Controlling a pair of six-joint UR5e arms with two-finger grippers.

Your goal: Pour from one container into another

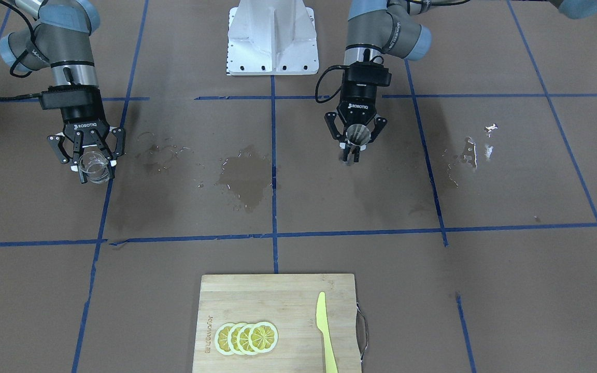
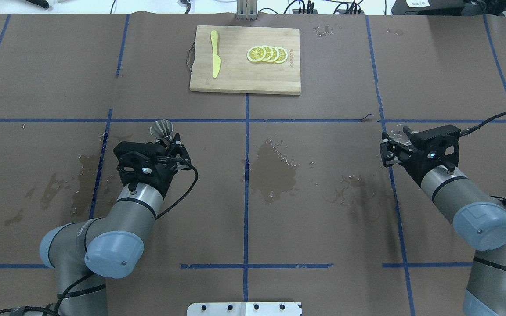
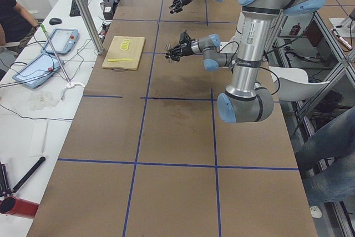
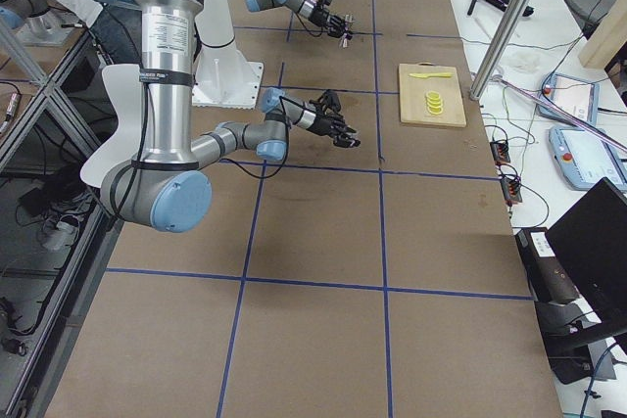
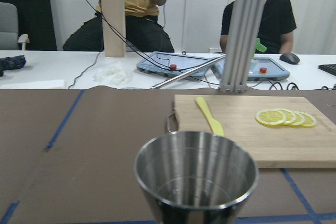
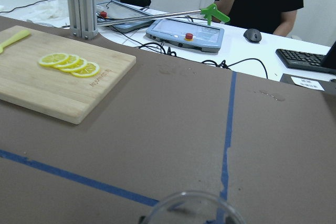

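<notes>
Holding a small steel jigger (image 2: 161, 129) over the left part of the brown table (image 2: 323, 219), the left gripper (image 2: 168, 143) has its fingers pinched on it below the upper cone. The jigger stands upright, long axis vertical, open mouth up. The wrist view shows a shiny inside, and whether it holds liquid cannot be told.

A dark wet patch (image 2: 275, 169) lies mid-table. Beyond it, at the far edge, a wooden cutting board (image 2: 244, 81) carries a yellow knife (image 2: 215, 59) on the left and overlapping lemon slices (image 2: 267, 54) on the right.

Well apart, at the right, the right gripper (image 2: 392, 144) pinches a clear glass cup (image 2: 400, 134). The cup is roughly upright, rim up. Its contents cannot be told.
</notes>
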